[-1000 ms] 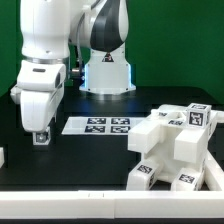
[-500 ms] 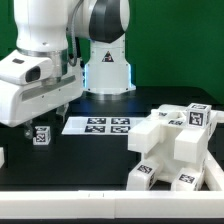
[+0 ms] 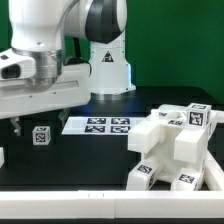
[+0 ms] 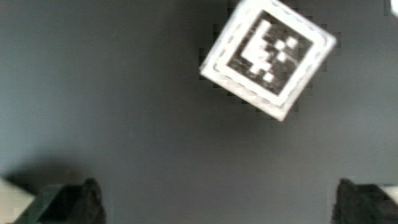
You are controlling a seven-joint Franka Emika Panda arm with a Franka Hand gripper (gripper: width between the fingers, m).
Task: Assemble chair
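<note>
The arm has turned its wrist low over the table, jaws spread wide and empty, with the small tagged block [image 3: 41,136] alone on the tabletop [image 3: 90,160]. Next, approach the block squarely.

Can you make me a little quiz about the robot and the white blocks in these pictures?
1. True or false: the gripper is holding the small block.
2. Where is the big pile of chair pieces? A) the exterior view's right B) the exterior view's left C) on top of the marker board
3. Fill in: the table is the colour ____.

Key: 1. False, its fingers are open and the block sits alone on the table. 2. A. 3. Black.
</note>
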